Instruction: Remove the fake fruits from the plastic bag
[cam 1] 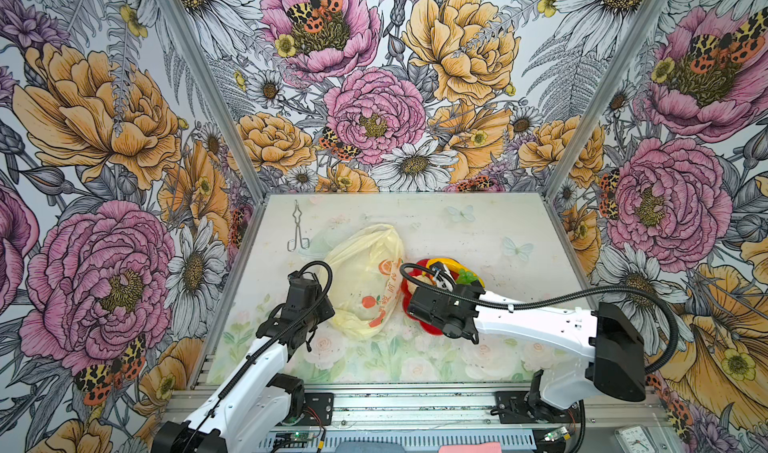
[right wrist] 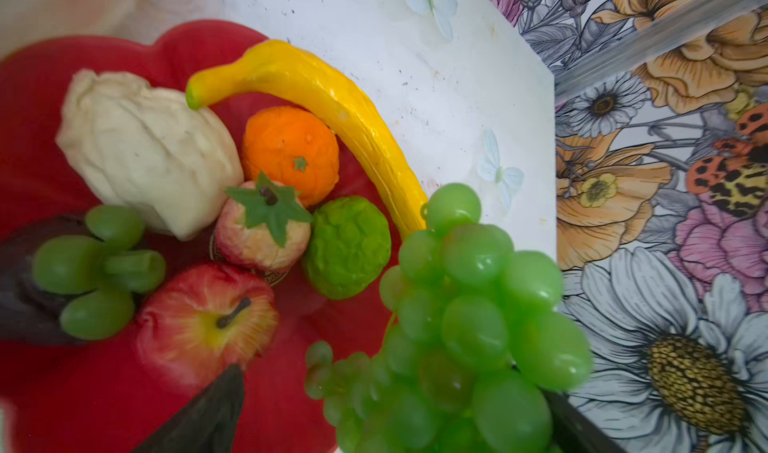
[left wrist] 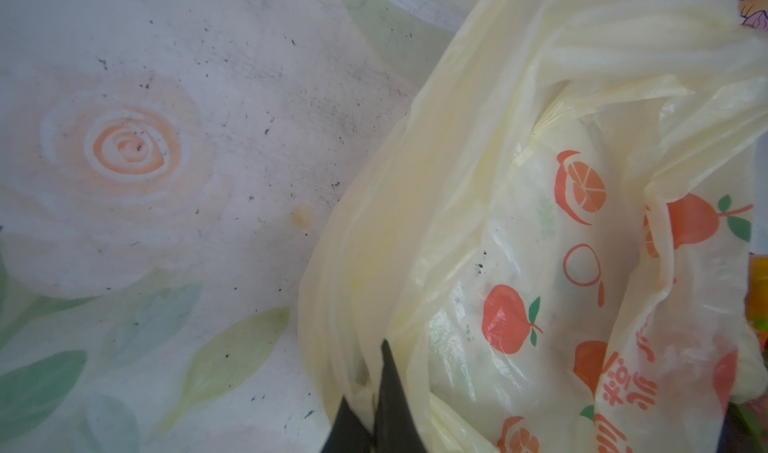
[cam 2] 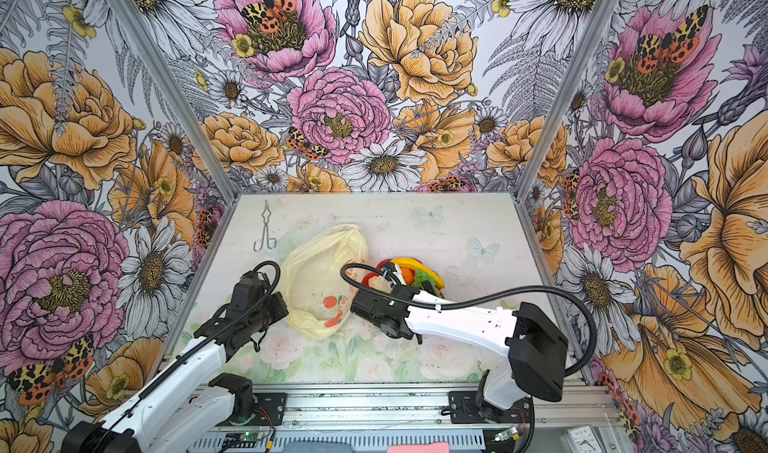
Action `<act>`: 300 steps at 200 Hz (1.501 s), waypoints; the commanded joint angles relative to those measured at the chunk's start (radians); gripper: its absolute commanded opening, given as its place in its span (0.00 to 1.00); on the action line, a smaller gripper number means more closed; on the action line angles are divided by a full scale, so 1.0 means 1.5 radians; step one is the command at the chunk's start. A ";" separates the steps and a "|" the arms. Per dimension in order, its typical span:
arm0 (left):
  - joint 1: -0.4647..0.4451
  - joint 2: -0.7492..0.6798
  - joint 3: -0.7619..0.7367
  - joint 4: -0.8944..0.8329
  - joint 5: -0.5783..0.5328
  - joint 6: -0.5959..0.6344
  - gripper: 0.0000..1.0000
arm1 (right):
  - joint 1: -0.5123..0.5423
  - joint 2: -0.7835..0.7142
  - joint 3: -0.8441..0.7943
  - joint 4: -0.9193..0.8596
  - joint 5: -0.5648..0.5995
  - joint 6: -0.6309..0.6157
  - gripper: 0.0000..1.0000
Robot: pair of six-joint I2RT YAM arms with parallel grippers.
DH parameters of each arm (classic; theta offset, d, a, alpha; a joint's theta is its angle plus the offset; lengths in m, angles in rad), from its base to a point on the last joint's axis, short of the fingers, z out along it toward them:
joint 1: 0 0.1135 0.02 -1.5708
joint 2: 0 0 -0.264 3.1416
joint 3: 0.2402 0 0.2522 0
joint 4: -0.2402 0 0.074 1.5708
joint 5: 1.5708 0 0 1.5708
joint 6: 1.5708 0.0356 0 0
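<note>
Left gripper: dark tapered fingers pressed together, with film of the thin, crinkly, translucent pale-yellow plastic bag gathered between and around the tips. The bag spreads ahead of these jaws, slack, creased and glossy, printed with flat orange slices and red lettering. It lies on the scuffed matte floral table.

Right gripper: jaws wide apart, clamping nothing. Between them is a large grape bunch, rubbery translucent green beads, close against one finger and clear of the other.

Ahead of those tips, on a glossy red lobed plastic plate:
- long curved yellow banana, green-tipped, farthest out along the rim
- dimpled orange, touching the banana
- wrinkled lime-green round fruit
- pinkish strawberry with a star-shaped leaf cap
- streaked red-yellow apple with a dark stem, nearest one fingertip
- ridged cream bumpy piece
- small loose grape cluster over a smooth dark brown fruit

In both top views the bag lies just beside the plate. Thin metal tongs lie beyond the bag, well apart from both grippers.
</note>
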State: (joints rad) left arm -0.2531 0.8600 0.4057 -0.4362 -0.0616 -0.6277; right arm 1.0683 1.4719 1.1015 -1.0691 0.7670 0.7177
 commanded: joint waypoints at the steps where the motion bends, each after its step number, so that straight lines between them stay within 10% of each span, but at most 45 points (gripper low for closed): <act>1: -0.002 -0.001 -0.001 0.019 0.009 0.011 0.00 | -0.020 -0.038 -0.032 0.120 -0.066 -0.041 1.00; 47: -0.002 -0.001 -0.002 0.019 0.009 0.011 0.00 | -0.042 -0.141 -0.139 0.278 -0.154 -0.151 0.95; 105: -0.003 0.002 0.000 0.019 0.010 0.011 0.00 | -0.007 -0.092 -0.160 0.297 0.029 -0.271 0.93; 183: -0.006 0.021 0.003 0.030 0.027 0.012 0.00 | -0.152 -0.274 -0.306 0.556 -0.381 -0.159 0.91; 243: -0.032 -0.028 0.042 -0.073 -0.006 -0.038 0.67 | -0.204 -0.282 -0.320 0.585 -0.474 -0.144 0.96; 300: -0.104 -0.097 0.165 -0.175 -0.093 -0.051 0.79 | -0.257 -0.299 -0.336 0.593 -0.541 -0.113 0.98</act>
State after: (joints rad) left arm -0.3656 0.7094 0.5888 -0.6403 -0.1421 -0.6952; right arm 0.7052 1.0447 0.6094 -0.2401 0.0349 0.5167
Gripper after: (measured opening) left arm 0.789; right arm 0.976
